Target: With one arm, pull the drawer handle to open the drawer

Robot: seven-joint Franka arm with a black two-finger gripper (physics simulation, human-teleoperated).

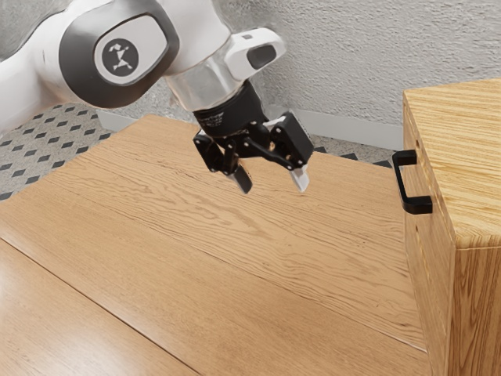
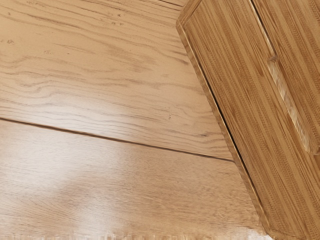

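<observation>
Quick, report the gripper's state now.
Gripper: open, holding nothing, apart from the handle.

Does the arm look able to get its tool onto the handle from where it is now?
Probably yes. The tool is open above the table, and nothing lies between it and the handle, which sticks out from the drawer front.

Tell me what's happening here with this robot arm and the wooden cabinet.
A white robot arm holds its black two-finger tool open and empty above the light wooden table. The tool is well short of the black bar handle on the wooden drawer cabinet at the exterior view's right. The handle is not yet gripped, so the pull has not started.
</observation>
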